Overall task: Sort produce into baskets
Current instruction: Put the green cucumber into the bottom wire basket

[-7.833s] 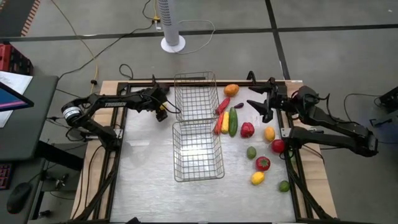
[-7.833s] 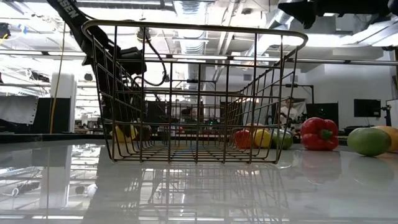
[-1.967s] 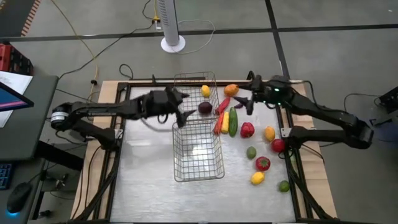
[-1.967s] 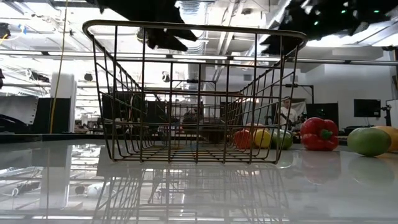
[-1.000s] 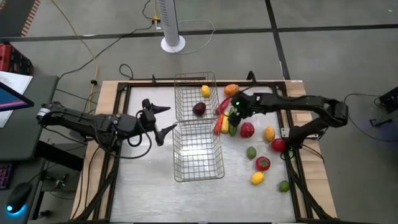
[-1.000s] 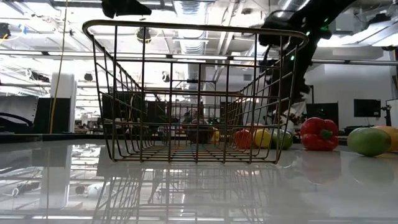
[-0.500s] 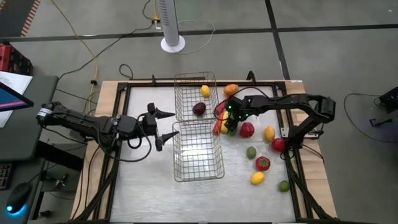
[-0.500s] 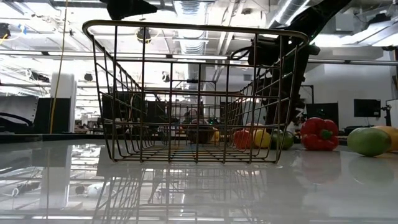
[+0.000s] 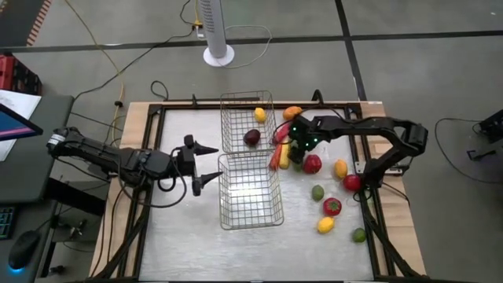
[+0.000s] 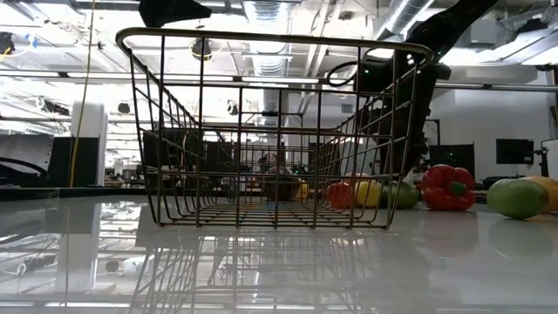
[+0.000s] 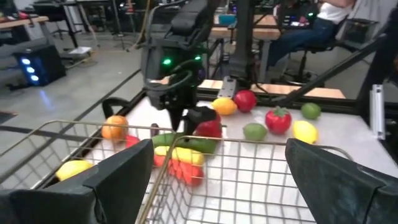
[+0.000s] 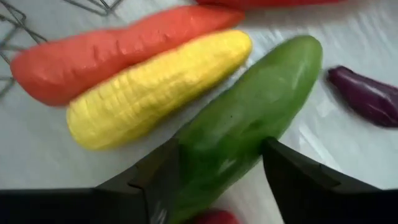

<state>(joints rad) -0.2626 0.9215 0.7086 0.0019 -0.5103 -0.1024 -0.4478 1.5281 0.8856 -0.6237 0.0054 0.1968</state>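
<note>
- Right of the far basket (image 9: 246, 122), among the loose produce on the bench (image 9: 181, 228), lies the cucumber (image 12: 249, 134), green and long, its length running near to far in the high view.
- Beside the cucumber, on its left, lie the corn (image 12: 158, 87) and then the carrot (image 12: 118, 46); the corn seems to touch the cucumber, though I cannot tell for sure. A small purple piece (image 12: 367, 96) lies apart on its other side.
- Right gripper (image 12: 217, 171): lowered over the cucumber, its fingers (image 12: 155, 180) apart and straddling the near part of it, one on each flank. Whether the pads touch the skin yet I cannot tell.
- Step in hand, as I judge it: picking the cucumber up for sorting. The grasp is set but not closed.
- Next move calls for closing squarely across the cucumber's width without catching the corn, then lifting clear and carrying it left over a basket rim.
- Risk: the rounded, smooth body may roll or slip out if pinched off-centre.
- Already sorted: a plum (image 9: 251, 137) and a lemon (image 9: 259, 115) sit in the far basket; the near basket (image 9: 250, 189) looks empty.
- Still loose on the right: pepper (image 9: 313, 163), tomato (image 9: 332, 207), limes, lemons, orange (image 9: 292, 113).
- Left gripper (image 9: 206, 163): waits at the left edge of the near basket, fingers wide apart, holding nothing.
</note>
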